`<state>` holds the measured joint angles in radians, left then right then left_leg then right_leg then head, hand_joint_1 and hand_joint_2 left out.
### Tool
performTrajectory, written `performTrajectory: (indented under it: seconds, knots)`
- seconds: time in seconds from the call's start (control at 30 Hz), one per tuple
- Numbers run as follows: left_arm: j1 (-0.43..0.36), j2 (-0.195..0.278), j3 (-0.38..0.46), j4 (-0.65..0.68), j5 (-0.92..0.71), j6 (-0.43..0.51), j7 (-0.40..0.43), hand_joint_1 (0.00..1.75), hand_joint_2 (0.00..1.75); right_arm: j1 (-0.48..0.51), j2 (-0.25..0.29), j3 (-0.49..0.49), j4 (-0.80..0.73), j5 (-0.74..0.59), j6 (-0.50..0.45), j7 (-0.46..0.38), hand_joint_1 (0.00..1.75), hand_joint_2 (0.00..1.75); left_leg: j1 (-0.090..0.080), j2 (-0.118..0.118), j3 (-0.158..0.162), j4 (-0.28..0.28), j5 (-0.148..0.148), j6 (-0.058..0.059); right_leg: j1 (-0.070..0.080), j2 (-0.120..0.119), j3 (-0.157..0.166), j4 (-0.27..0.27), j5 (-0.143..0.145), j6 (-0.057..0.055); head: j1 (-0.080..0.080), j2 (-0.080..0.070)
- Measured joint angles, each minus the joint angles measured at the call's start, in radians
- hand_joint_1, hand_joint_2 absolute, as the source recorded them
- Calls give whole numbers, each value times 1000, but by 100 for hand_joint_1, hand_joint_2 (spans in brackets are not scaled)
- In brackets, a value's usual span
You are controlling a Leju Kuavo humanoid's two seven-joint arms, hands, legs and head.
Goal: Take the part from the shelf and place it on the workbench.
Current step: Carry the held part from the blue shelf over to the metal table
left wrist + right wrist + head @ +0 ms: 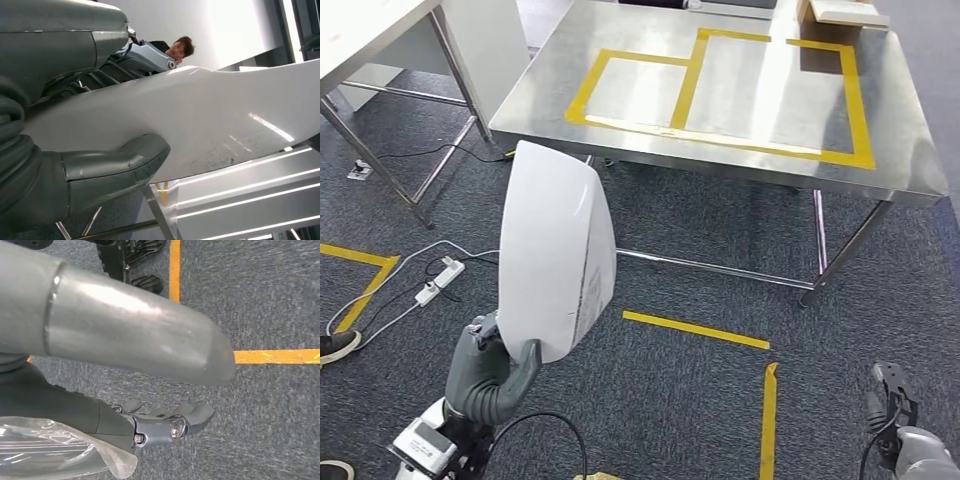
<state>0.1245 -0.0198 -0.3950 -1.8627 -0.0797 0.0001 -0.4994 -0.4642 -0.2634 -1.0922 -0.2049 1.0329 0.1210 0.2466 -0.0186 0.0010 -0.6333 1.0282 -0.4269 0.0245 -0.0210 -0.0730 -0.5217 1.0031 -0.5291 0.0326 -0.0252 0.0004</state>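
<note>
Between the thumb and fingers of the left hand (487, 372) the white part (555, 250) is held upright; the workbench (773, 95) ahead waits. Right hand (166, 422) hangs loose, holding nothing.

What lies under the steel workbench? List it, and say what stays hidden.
Under the workbench show grey carpet and a steel crossbar joining its legs. The white part, gripped by the left hand, hides the near-left corner's underside; the top covers the rest.

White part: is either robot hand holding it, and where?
The left robot hand grips the white part by its lower edge; the right holds nothing.
</note>
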Motion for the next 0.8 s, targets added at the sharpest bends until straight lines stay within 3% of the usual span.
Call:
performTrajectory:
  seconds: [0.33,0.4,0.47,0.53,0.57,0.6,0.63,0.7,0.73,0.8]
  knots:
    - [-3,1,1,0,0,-2,1,175,175,-3,0,-5,0,0,4,-7,0,0,-10,1,4,0,-14,32,-9,-1,20,-32,6,43,-1,0]
    - [-2,1,1,0,0,-2,1,175,175,-5,0,-5,0,-1,4,-9,0,0,-7,-2,14,-11,-14,43,-10,14,15,-18,-5,49,1,0]
    - [-3,0,1,0,0,-2,1,175,175,-4,0,-7,0,-3,2,-11,0,0,-3,-3,25,-19,-14,52,-9,46,-36,75,-49,46,5,0]
    - [-4,-1,2,0,0,-2,1,175,175,2,-1,-13,0,-10,-4,-10,0,0,-5,-7,29,-19,-18,58,-6,67,-127,224,-99,40,8,0]
    - [-3,-1,2,0,0,-3,1,175,175,6,-1,-17,0,-15,-8,-9,0,0,-6,-10,32,-19,-20,59,-5,71,-163,272,-104,39,9,0]
    - [-3,-1,2,0,0,-3,2,175,175,10,-1,-21,0,-20,-12,-7,0,0,-6,-14,35,-18,-23,58,-5,72,-182,283,-88,37,9,0]
    - [-3,-1,2,1,0,-4,2,175,175,13,-1,-26,0,-25,-16,-6,0,0,-7,-18,40,-18,-26,56,-5,71,-177,249,-52,34,9,0]
    - [-2,-1,2,1,0,-4,2,175,175,13,-1,-34,0,-34,-23,-4,0,0,-8,-21,53,-15,-36,49,-3,67,-126,115,33,27,9,0]
    - [-2,-1,2,1,0,-4,2,175,175,11,-1,-39,0,-38,-25,-3,0,0,-10,-21,57,-12,-42,45,-1,64,-99,55,57,23,9,0]
    - [-2,-1,2,1,0,-5,3,175,175,9,0,-47,0,-44,-30,-1,0,0,-13,-21,58,-9,-47,35,4,61,-73,8,62,15,10,0]
